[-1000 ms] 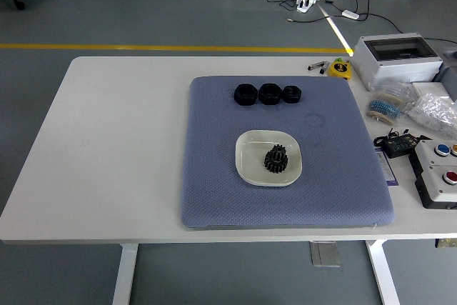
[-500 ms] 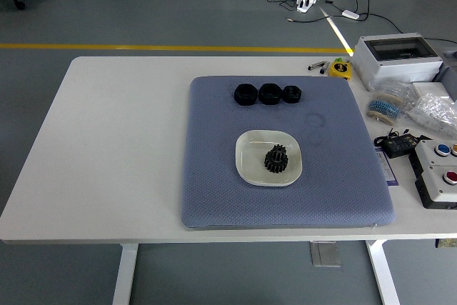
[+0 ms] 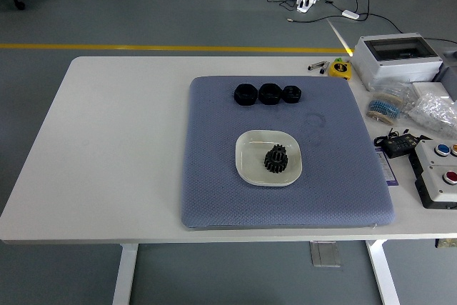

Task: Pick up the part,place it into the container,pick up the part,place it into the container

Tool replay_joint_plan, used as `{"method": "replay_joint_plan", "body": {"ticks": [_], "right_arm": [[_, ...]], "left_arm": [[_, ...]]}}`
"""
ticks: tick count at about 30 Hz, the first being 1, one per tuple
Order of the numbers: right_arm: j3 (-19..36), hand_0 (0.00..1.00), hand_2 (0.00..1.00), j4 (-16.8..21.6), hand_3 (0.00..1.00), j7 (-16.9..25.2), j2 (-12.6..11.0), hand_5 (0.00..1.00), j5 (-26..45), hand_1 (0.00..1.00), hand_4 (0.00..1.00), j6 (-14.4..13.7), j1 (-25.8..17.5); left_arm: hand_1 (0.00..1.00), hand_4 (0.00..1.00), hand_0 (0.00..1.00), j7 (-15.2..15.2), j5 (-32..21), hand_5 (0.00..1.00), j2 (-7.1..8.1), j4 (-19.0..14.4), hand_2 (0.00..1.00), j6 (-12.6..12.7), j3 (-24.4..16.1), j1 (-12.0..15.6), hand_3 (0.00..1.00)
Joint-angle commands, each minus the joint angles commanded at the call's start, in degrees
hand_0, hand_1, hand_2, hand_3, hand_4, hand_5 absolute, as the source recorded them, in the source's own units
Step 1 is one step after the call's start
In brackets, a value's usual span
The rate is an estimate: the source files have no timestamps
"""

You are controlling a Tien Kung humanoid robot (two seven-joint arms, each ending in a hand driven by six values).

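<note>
A black gear (image 3: 275, 158) lies in a white rounded-square dish (image 3: 251, 162) near the middle of a blue-grey mat (image 3: 214, 176). Three black parts stand in a row at the mat's far side: the left one (image 3: 245, 94), the middle one (image 3: 270, 93) and a smaller right one (image 3: 292, 93). Neither arm nor hand shows in the head view.
At the table's right edge stand a grey box with a clear lid (image 3: 396, 58), a yellow tape measure (image 3: 340, 68), bagged small parts (image 3: 428, 112), a black adapter (image 3: 400, 144) and a button box (image 3: 441, 171). The mat sits on the white table (image 3: 114, 141).
</note>
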Motion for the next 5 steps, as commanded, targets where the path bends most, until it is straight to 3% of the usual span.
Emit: {"method": "replay_joint_plan", "body": {"ticks": [5], "right_arm": [[0.3,0.776,0.826,0.2,0.844,-0.1,-0.1,0.698,0.0,0.772,0.998,0.2,0.0]], "left_arm": [[0.824,0.799,0.793,0.1,-0.1,0.694,-0.03,0.0,0.833,0.0,0.0,-0.1,0.760]]}}
